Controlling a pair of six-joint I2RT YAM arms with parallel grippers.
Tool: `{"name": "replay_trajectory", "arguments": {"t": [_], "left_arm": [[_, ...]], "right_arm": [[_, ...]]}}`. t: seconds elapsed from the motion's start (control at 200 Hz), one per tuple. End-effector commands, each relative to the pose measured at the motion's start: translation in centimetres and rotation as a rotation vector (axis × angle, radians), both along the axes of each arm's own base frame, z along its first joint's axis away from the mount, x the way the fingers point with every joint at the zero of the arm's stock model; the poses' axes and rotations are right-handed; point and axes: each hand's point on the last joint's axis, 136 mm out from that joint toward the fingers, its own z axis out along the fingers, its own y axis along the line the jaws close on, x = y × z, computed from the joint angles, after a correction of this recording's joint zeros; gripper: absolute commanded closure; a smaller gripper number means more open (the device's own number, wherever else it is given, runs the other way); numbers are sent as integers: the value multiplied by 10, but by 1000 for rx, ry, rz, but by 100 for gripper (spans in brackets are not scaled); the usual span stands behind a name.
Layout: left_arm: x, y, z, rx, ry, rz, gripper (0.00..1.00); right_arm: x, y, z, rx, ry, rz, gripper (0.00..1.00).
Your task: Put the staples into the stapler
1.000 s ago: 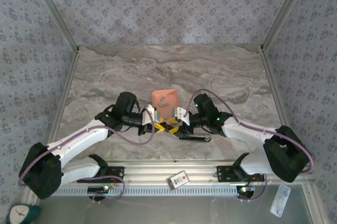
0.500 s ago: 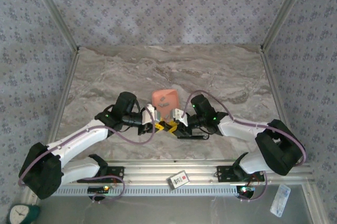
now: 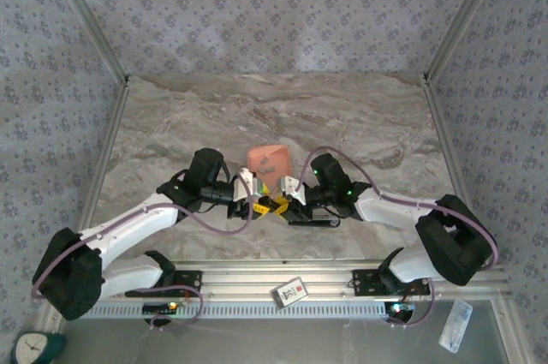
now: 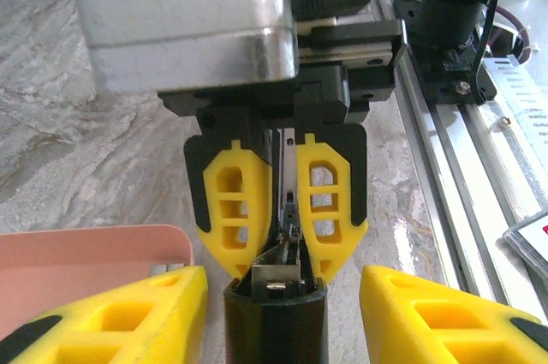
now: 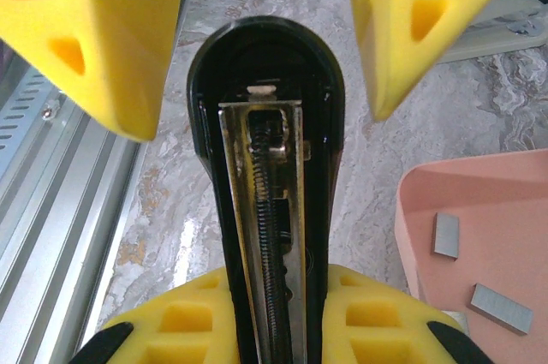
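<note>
Card (image 3: 291, 292) label: print blurred, apparently unreadable.

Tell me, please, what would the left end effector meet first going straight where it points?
Probably the black stapler: its end sits between the left end effector's fingers, with the right end effector gripping it.

Marbled table (image 3: 342, 116), salmon tray (image 3: 267, 160) on it (staples (image 5: 445, 235) inside), stapler (image 5: 257, 73) perhaps resting
</note>
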Motion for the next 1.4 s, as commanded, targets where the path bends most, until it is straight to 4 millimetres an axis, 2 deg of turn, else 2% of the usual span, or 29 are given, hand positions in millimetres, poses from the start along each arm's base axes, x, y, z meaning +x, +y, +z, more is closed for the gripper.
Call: {"name": "replay_trajectory", "arguments": {"t": [0.0, 0.175, 0.4, 0.475, 0.57, 0.66, 0.82, 0.915, 1.184, 1.394], "left_arm": [[-6, -5, 0, -19, 14, -36, 50], [-6, -6, -4, -11, 25, -42, 55], [-8, -8, 0, -22, 31, -57, 79], [-10, -7, 2, -15, 36, -60, 85], [-12, -2, 3, 18, 43, -49, 88], [-13, 5, 3, 59, 42, -27, 91], [-16, 19, 3, 136, 46, 21, 94], [-19, 28, 3, 187, 53, 44, 94], [-14, 51, 1, 320, 1, 120, 94], [-15, 65, -1, 433, -1, 115, 94]], "right_arm": [[2, 3, 21, 61, -60, 6, 85], [1, 4, 26, 71, -72, 6, 85], [0, 6, 26, 74, -72, 13, 85], [0, 6, 27, 73, -57, 3, 80], [-1, 3, 29, 64, -14, -25, 68], [0, -3, 39, 67, 45, -82, 61], [0, -17, 53, 85, 166, -217, 58], [0, -27, 53, 67, 261, -319, 58], [1, -64, 10, -75, 645, -717, 60], [-8, -79, -23, -175, 892, -879, 63]]}}
